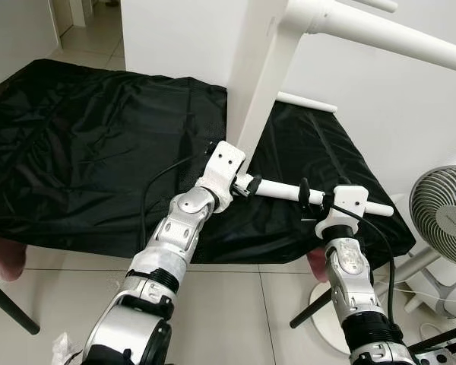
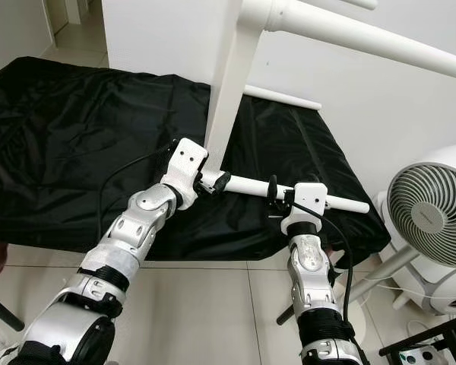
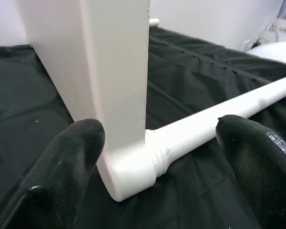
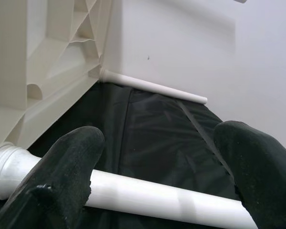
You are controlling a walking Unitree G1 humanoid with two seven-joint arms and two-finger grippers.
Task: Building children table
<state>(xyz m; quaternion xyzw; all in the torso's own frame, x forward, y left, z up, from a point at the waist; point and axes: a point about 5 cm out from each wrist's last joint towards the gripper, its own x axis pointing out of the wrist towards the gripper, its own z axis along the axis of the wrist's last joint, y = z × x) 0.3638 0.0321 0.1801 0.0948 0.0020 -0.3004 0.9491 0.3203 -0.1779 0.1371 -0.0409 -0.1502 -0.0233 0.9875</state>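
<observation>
Black cloth (image 1: 83, 152) drapes the low platform before you, a white fan (image 1: 444, 217) at its right. From the head views, your white tabletop (image 1: 262, 84) stands on edge on the cloth, and a white leg (image 1: 289, 190) juts sideways from its lower corner. Your left gripper (image 1: 239, 185) sits at that joint, your right gripper (image 1: 313, 204) further along the leg. Left wrist view: fingers (image 3: 71, 157) spread, straddling the corner without touching. Right wrist view: fingers (image 4: 69, 162) apart along the leg.
</observation>
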